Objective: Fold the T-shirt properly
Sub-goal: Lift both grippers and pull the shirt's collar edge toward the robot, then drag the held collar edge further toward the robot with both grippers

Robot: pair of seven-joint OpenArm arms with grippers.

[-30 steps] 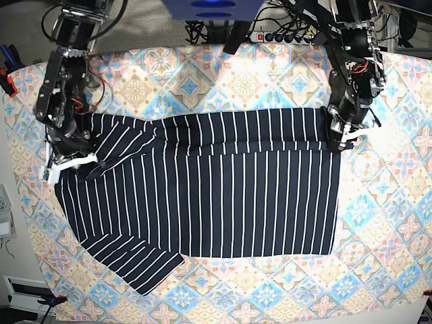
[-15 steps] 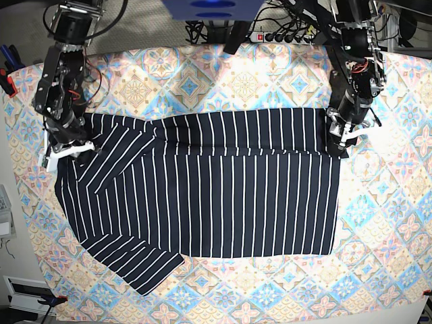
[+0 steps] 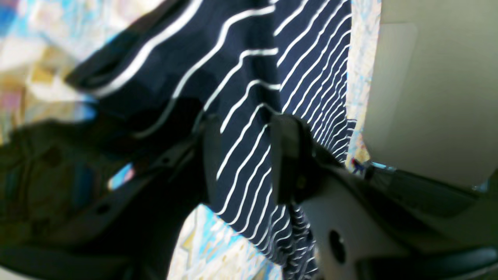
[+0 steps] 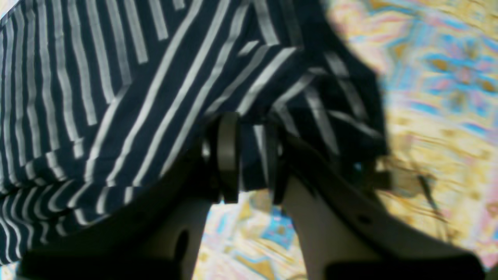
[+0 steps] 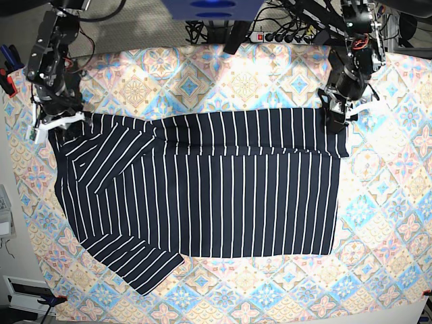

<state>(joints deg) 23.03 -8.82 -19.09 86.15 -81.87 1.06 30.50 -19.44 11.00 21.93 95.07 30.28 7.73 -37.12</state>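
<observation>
- One shirt lies flat on one tablecloth.
- Left gripper: jaws part open above shirt's edge, no cloth between them.
- Right gripper: jaws likewise part open above a shirt fold.

Tile-pattern tablecloth covers whole table w/ striped T-shirt spread flat on it, center.

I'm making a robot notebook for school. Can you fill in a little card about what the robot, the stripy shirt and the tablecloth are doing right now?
shirt: T-shirt, dark with thin white stripes, spread on the tablecloth
top edge: folded over in a band
left gripper: jaws part open above the shirt's cloth, at its top corner in the base view's right
right gripper: jaws part open above the shirt's cloth, at the top corner in the base view's left
lower sleeve: lying flat, not folded in
</observation>
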